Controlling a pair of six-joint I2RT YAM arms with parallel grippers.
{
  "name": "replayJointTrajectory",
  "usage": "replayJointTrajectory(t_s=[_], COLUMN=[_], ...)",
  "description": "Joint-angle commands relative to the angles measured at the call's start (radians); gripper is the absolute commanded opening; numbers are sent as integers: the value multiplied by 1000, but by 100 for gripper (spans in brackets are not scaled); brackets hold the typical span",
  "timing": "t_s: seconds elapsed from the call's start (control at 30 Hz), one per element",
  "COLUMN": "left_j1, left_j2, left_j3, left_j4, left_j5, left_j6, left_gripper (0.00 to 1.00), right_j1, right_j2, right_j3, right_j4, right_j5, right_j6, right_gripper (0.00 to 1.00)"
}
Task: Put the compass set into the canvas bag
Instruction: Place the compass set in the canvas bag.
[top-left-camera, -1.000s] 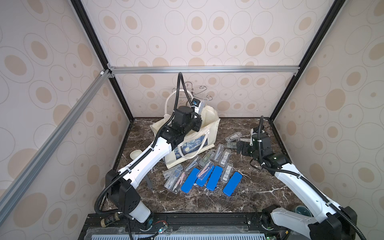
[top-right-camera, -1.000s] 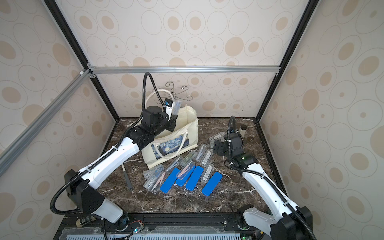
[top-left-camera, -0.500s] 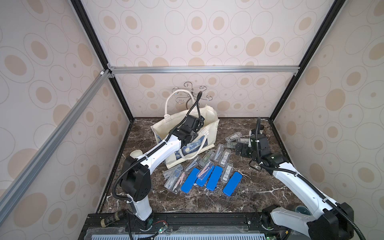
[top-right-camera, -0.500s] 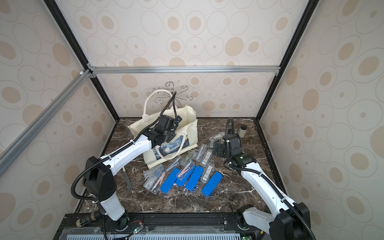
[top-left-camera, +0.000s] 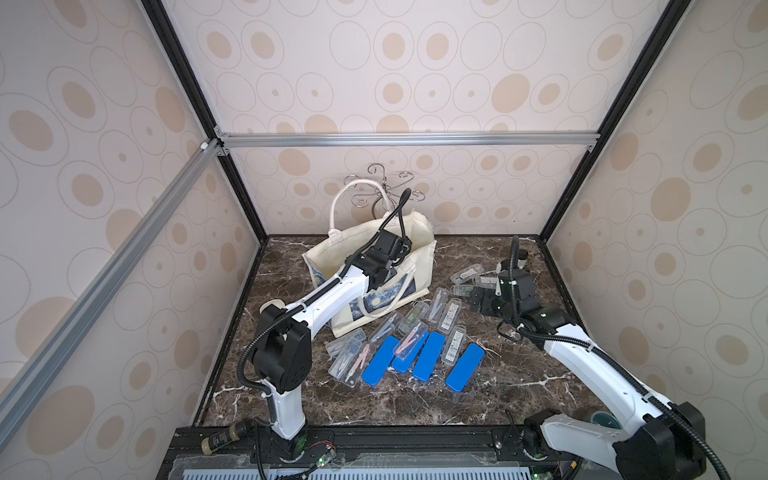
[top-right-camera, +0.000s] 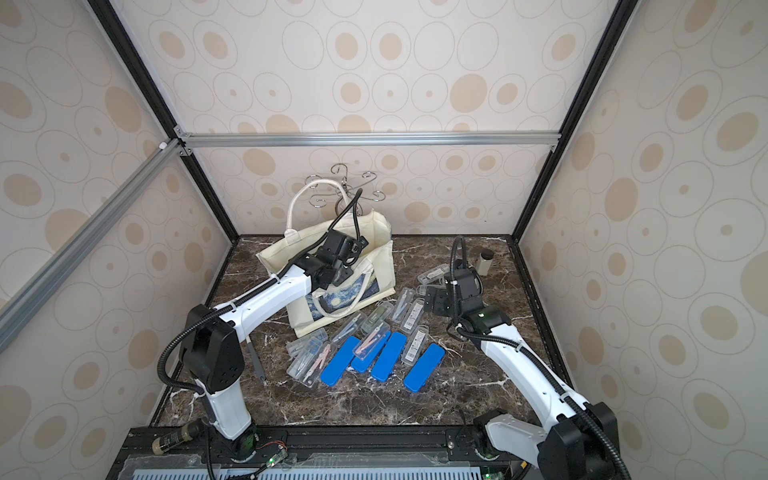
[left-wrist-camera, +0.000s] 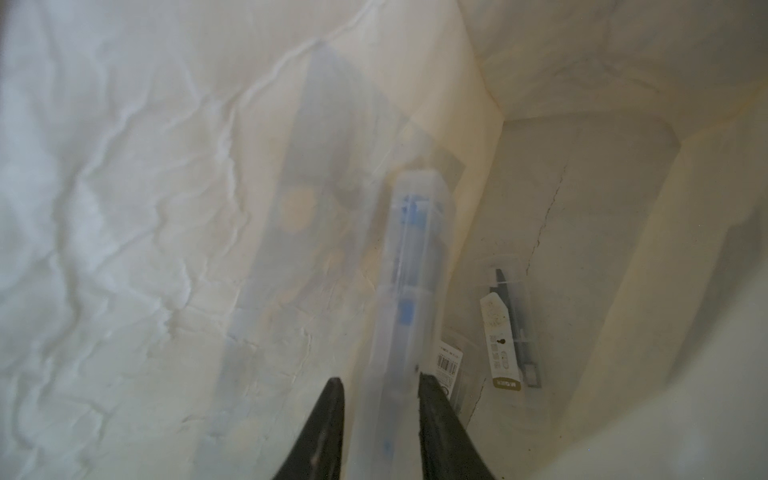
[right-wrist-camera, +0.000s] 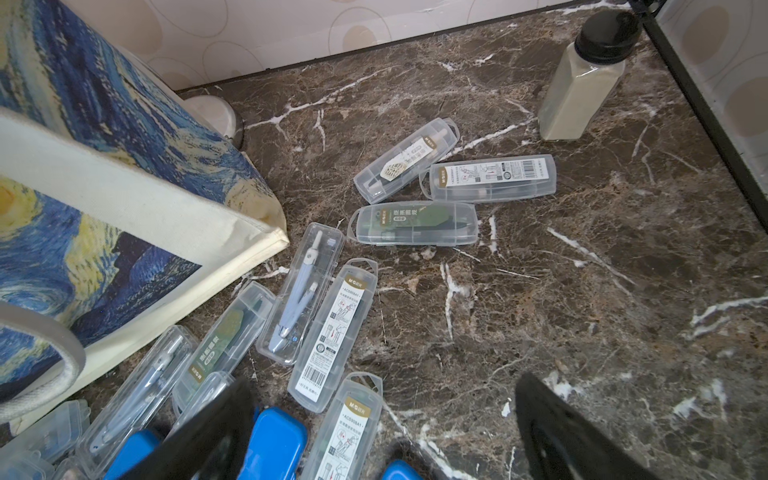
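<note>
inside the canvas bag (left-wrist-camera: 124, 208), left pincer (left-wrist-camera: 378, 378) narrowly parted around a blurred clear compass set (left-wrist-camera: 415, 249); right pincer (right-wrist-camera: 384, 382) wide, empty

Canvas bag (top-left-camera: 422, 253): 1, w/ 2 loop handles (top-left-camera: 336, 208). Blue cases (top-left-camera: 376, 365): 4, all on worktop (top-left-camera: 519, 395). Clear compass cases (right-wrist-camera: 332, 332) on worktop: approx. 12; some overlap, so exact no. unclear. In-bag cases (left-wrist-camera: 415, 291): 2 visible for certain, poss. a 3rd under a barcode label. Bottle (right-wrist-camera: 582, 91) w/ black cap: 1.

"M&G" on clear case (right-wrist-camera: 332, 332) label
</note>
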Motion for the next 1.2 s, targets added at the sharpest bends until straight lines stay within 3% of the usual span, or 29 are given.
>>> replayJointTrajectory(t_s=[0.0, 0.37, 0.6, 0.73, 0.87, 1.0, 1.17], left_j1=[10, 9, 9, 9, 4, -29, -126], left_j2=[-20, -94, -215, -306, -383, -421, -444], left_j3=[6, -33, -49, -85, -136, -193, -275], left_j4=[-14, 71, 161, 229, 295, 361, 439], left_j5=[-1, 19, 146, 294, 509, 647, 621], left_j6=[14, -15, -103, -165, -235, -321, -376], left_gripper=[36, 39, 46, 59, 83, 100, 100], right_j1=[-8, -9, -8, -9, -11, -13, -14], right_j2=[9, 22, 27, 45, 79, 107, 117], right_j3=[-17, -6, -10, -8, 0, 0, -20], right_j4=[-2, -24, -42, -48, -67, -95, -134], right_j5=[-4, -8, -7, -12, -15, -30, -60], right_j6=[10, 10, 3, 1, -5, -3, -2], right_gripper=[100, 100, 100, 100, 100, 100, 100])
